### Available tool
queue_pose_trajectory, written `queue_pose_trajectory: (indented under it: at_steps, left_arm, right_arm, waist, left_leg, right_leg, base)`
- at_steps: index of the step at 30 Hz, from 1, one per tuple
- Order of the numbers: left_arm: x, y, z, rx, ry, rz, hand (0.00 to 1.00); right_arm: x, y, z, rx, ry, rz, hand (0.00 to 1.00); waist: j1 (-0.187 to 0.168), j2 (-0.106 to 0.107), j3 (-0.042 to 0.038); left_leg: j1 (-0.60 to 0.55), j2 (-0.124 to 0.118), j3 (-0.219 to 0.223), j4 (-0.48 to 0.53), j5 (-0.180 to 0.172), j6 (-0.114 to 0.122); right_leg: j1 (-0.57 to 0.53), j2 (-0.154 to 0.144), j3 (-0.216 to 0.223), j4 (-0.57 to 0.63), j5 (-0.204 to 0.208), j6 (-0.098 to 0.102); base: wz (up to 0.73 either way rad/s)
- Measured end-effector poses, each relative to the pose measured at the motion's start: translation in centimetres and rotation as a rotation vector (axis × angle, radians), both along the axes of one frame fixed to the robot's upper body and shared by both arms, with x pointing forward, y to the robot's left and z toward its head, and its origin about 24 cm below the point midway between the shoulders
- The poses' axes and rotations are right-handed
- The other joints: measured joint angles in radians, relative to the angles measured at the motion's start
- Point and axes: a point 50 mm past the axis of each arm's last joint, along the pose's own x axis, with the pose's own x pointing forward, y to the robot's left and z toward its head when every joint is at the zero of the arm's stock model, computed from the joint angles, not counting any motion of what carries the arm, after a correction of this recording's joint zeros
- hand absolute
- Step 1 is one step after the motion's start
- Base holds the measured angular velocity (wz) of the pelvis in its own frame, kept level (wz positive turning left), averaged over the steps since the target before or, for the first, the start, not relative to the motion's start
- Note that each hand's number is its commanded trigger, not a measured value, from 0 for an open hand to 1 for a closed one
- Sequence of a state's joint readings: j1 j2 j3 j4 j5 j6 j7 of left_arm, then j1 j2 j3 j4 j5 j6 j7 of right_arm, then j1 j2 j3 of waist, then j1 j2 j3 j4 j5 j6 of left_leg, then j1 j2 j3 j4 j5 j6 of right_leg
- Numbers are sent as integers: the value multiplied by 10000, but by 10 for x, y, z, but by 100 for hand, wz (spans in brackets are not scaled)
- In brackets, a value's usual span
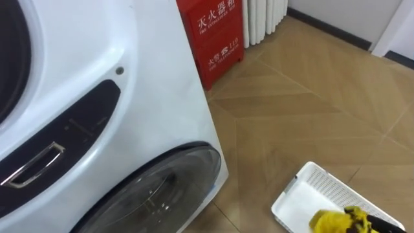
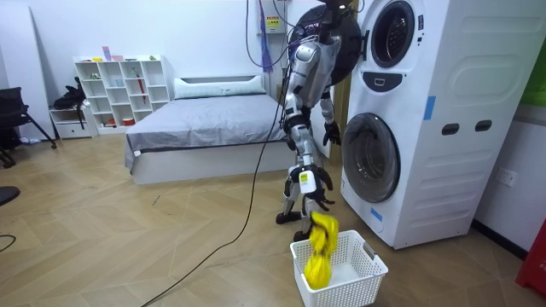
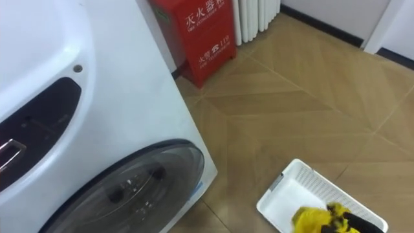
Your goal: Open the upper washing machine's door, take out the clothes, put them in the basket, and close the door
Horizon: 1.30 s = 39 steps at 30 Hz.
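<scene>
Yellow cloth [image 1: 326, 222], being let go by the right hand [image 2: 314, 193], hangs down into the white basket [image 2: 368, 257] in room view.

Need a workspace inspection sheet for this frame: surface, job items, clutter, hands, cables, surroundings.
surface: wood floor; the white basket stands on it beside the washing machine.
job's things: the lower door is shut; the yellow garment hangs down into the basket.
clutter: nothing seen.
hands: the right hand is letting go of the garment above the basket; the left hand hangs by the lower door.
cables: a black one on the floor by the chair, besides the robot's own.
surroundings: red cabinet and white radiator past the washing machine; bed and white shelf unit behind the robot.
</scene>
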<state>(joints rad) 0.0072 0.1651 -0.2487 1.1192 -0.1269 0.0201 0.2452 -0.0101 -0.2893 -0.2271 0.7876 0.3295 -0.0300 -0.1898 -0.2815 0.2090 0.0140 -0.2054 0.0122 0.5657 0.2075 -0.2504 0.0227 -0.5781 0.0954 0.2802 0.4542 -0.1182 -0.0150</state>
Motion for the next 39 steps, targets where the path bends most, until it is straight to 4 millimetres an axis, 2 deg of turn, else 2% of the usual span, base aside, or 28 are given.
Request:
queue_pose_trajectory:
  at_steps: [4,6,10,13,18,23,25,26,28,32,33,37,39]
  left_arm:
    - [0,0,0,9,2,-7,0]
    - [0,1,0,20,-45,-19,0]
    - [1,2,1,39,-70,-41,0]
    - [1,3,1,62,-170,-58,0]
    - [2,5,2,96,-294,-79,0]
    - [-2,6,1,-25,-145,-98,0]
    - [-5,6,0,-26,-30,-95,0]
    - [-8,7,-1,-15,55,-62,0]
    - [-14,8,-2,-10,200,-35,0]
    - [-27,6,-5,-220,608,-125,0]
    - [-30,6,-5,-284,679,-114,0]
    - [-36,7,-6,-166,880,-269,0]
    - [-40,6,-7,-93,1069,-321,0]
  right_arm:
    - [-2,-1,0,-42,21,-11,0]
    - [-5,-1,-2,-43,110,-32,0]
    - [-15,-3,-6,196,210,-397,0]
    - [-18,-3,-7,365,147,-623,0]
    - [-24,-3,-9,300,154,-670,0]
    - [-30,-3,-11,276,329,-691,0]
    - [-39,-4,-15,283,554,-713,0]
    - [-49,-4,-18,322,777,-709,0]
    - [-59,-2,-24,466,1122,-710,0]
    - [-86,9,-45,1177,2427,-550,0]
    - [-94,14,-51,1512,2763,-546,0]
    - [-115,34,-68,2539,3582,-639,0]
    - [-126,48,-77,3180,4128,-643,0]
  waist:
    - [-2,-56,-2]
    - [-26,-104,-6]
    - [-148,-155,2]
    - [-136,-270,38]
    - [-142,-513,1]
    - [-98,-536,-2]
    - [-31,-519,-8]
    - [49,-520,-40]
    - [161,-543,-86]
    - [276,-711,-100]
    - [383,-854,-60]
    - [504,-1201,-133]
    - [748,-1415,-123]
  left_leg:
    - [-1,4,-30,1,0,-1]
    - [14,-28,-270,5,0,-1]
    - [106,-11,-475,69,-1,-1]
    - [179,30,-496,150,-1,-2]
    - [266,115,-632,154,-1,-6]
    - [526,170,-834,134,1,-11]
    - [791,230,-930,100,2,-12]
    - [969,284,-1021,58,5,-17]
    - [1218,306,-1163,-43,21,-45]
    - [1679,314,-1621,-226,95,-170]
    - [1835,315,-1650,-255,121,-210]
    - [2033,344,-2197,-264,141,-242]
    - [2363,417,-2301,-341,142,-245]
  right_leg:
    - [7,-5,-22,2,-30,-19]
    - [12,-42,-103,116,-94,-39]
    - [186,-146,-364,182,-238,-89]
    - [346,-168,-421,142,-267,-100]
    - [582,-277,-720,44,-322,-140]
    - [1051,-322,-1013,-257,-301,-168]
    - [1447,-328,-1183,-456,-297,-189]
    - [1708,-322,-1221,-592,-298,-204]
    - [2009,-359,-1432,-652,-373,-242]
    - [2799,-513,-2119,-968,-429,-288]
    - [3041,-573,-2292,-1091,-485,-297]
    - [3628,-771,-3030,-1320,-624,-323]
    - [4256,-769,-3399,-1745,-584,-310]
  base:
    - [0]
    - [11]
    - [23]
    - [9]
    - [19]
    - [14]
    - [14]
    - [15]
    - [24]
    - [46]
    - [63]
    - [62]
    - [59]
